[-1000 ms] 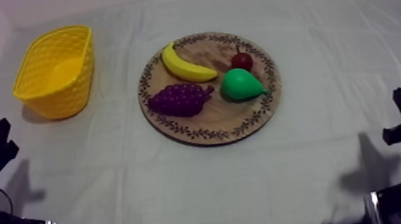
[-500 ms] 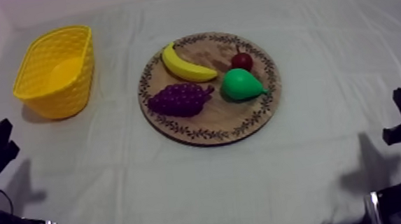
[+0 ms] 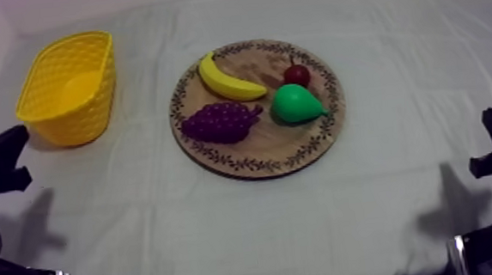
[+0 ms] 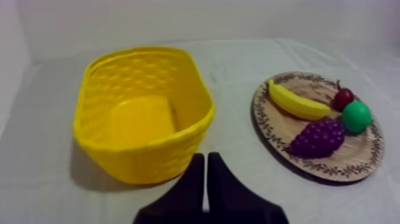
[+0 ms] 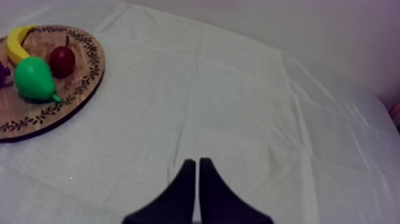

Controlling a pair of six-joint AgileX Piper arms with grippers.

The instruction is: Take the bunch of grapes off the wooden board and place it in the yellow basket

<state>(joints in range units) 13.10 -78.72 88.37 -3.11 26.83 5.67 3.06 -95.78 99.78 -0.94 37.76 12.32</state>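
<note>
Grey-white cloth (image 3: 249, 225) covers the counter (image 3: 376, 14); the bunch of grapes (image 3: 222, 122) lies on the wooden board (image 3: 243, 164), below the banana (image 3: 228, 79) and left of the pear (image 3: 295, 104). Both the left tool (image 4: 206, 159) and the right tool (image 5: 197, 162) are clenched, empty. If a tool opens late, it may push the bunch into the pear.

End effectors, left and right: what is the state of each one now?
Left end effector: shut, holding nothing, near the yellow basket.
Right end effector: shut, holding nothing, above the cloth.

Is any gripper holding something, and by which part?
Nothing is held. The left gripper and right gripper are shut on nothing; the purple bunch of grapes lies on the round wooden board.
</note>
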